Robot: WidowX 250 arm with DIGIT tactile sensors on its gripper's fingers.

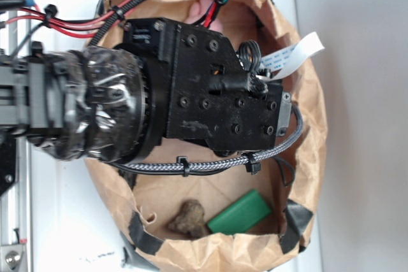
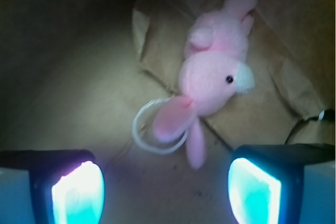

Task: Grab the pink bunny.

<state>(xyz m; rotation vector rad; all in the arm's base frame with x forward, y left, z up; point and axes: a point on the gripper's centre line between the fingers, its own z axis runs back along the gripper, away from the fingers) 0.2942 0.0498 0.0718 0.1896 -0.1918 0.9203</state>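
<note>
A robot test bench in a lab or workshop, not a home. A plain white table [image 1: 357, 62] carries a crumpled brown paper bag [image 1: 306, 93] with its rim rolled down and patched with black tape. A black robot arm [image 1: 210, 93] reaches over the bag, its wrist wrapped in glossy plastic. Bundled red and black wires [image 1: 83, 25], a braided cable held by zip ties and a flat white ribbon cable run along it. A metal rail [image 1: 14, 221] with bolts lines the left edge.
</note>
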